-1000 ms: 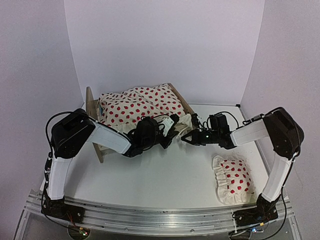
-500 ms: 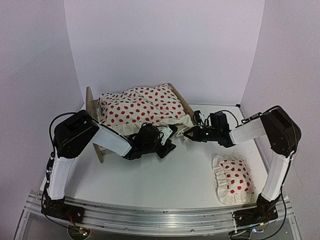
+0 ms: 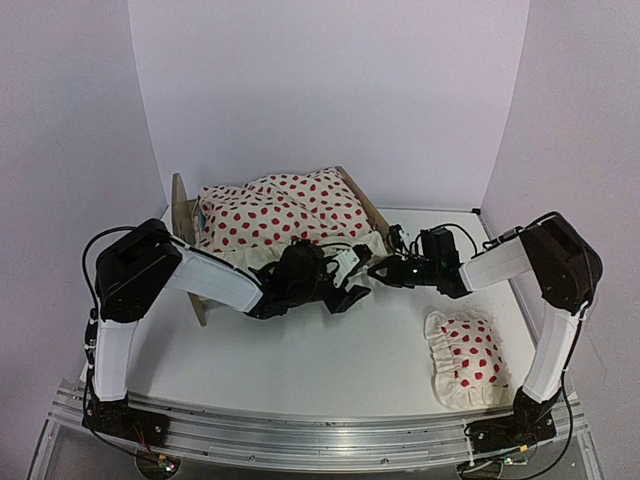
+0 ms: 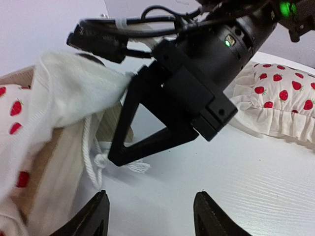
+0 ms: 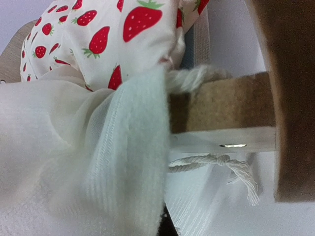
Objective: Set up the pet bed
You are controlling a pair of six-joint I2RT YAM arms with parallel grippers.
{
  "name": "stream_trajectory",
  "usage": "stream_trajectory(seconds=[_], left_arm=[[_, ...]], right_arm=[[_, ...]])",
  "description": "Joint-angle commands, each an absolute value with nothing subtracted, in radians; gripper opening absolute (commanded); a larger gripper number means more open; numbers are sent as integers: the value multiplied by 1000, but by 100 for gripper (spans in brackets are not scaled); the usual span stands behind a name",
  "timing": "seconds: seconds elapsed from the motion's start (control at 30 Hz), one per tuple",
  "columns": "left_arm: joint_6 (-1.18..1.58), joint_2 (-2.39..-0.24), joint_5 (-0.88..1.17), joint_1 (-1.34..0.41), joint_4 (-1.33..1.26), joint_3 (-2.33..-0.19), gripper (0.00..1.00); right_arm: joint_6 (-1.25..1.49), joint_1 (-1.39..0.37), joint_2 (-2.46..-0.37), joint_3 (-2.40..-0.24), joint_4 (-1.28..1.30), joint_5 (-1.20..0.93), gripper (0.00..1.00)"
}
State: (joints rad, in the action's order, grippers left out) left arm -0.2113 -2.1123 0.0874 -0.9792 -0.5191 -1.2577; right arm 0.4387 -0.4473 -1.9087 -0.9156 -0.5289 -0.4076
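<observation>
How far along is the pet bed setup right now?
Done: the red-spotted blanket lies over the pet bed. In hand: the right gripper pinches its ruffled edge at the foot corner; the left gripper is open, empty. Left: the pillow sits on the table, off the bed.

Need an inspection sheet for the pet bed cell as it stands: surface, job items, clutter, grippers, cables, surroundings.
Surface: white table, faint woodgrain in the left wrist view.
Job's things: light plywood pet bed, far left, standing on the table.
Clutter: cream red-strawberry ruffled blanket heaped on the bed, ruffle over the foot end; matching pillow on the table, near right; white knotted cord dangling by the foot end.
Grippers: left gripper open, empty, low over the table; right gripper against the blanket's ruffle, fingers shut, grip cannot be told.
Cables: black cable loops on the right wrist, close to the blanket.
Surroundings: white walls on three sides; aluminium rail at the near edge.
</observation>
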Motion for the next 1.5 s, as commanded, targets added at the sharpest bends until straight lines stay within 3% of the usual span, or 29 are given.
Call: stream_trajectory(seconds=[0.0,0.17,0.57,0.83,0.93,1.27,1.3,1.4,1.47], left_arm=[[-335,-1954,80,-927,-284,-1374,63],[-444,-1959,11,-892,-42,-1458,73],[-482,-2111,174,-827,334,-1630,66],[-525,-2110,224,-752,458,-1626,11],[-599,-2046,302,-725,483,-1571,0],[-971,-1879,307,-574,519,-1438,2],[-983,-1875,297,-573,506,-1433,7],[-945,-1842,315,-573,446,-1414,47],[-876,-1774,342,-584,342,-1363,61]], right_arm=[[444,-442,-1872,-911,-544,-445,0],[434,-441,-1872,-918,-543,-435,0],[417,-441,-1907,-961,-538,-454,0],[388,-441,-1888,-968,-494,-437,0],[391,-442,-1880,-965,-483,-448,0],[379,-542,-1826,-966,-421,-488,0],[382,-563,-1834,-975,-418,-491,0],[397,-603,-1867,-1003,-417,-490,0],[409,-614,-1881,-1023,-417,-478,0]])
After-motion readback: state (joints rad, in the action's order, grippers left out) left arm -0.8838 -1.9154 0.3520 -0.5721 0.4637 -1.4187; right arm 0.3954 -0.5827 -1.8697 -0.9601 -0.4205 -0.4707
